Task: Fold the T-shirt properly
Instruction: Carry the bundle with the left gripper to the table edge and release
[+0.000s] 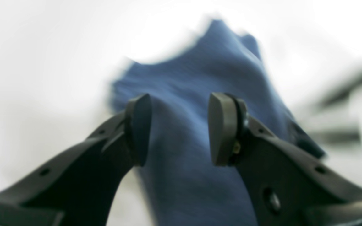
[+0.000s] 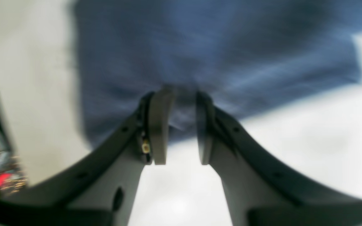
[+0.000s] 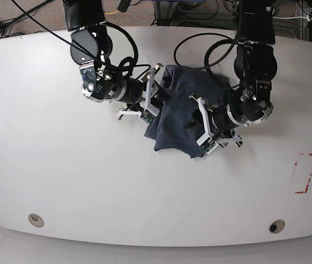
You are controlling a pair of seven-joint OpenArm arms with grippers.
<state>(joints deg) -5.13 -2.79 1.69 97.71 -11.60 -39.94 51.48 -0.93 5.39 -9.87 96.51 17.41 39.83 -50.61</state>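
Table (image 3: 51, 165): a white rounded top carried everything; red tape marks (image 3: 305, 173) sat near its edge, well apart from the T-shirt.

T-shirt (image 3: 178, 113): the dark blue cloth lay bunched in a narrow heap on the table, between the two arms (no lettering could be made out).

Right gripper (image 2: 182, 125): it sat at the T-shirt's edge on the base view's left; the wrist view was blurred, but the jaws stood only a narrow gap apart with a fold of the T-shirt (image 2: 200, 56) running up between their tips. Whether they actually pinched it, I cannot tell.

Left gripper (image 1: 179, 128): it sat over the T-shirt's other side, jaws partly open with nothing between them; the T-shirt (image 1: 200, 78) lay past the tips, rising in a ridge.
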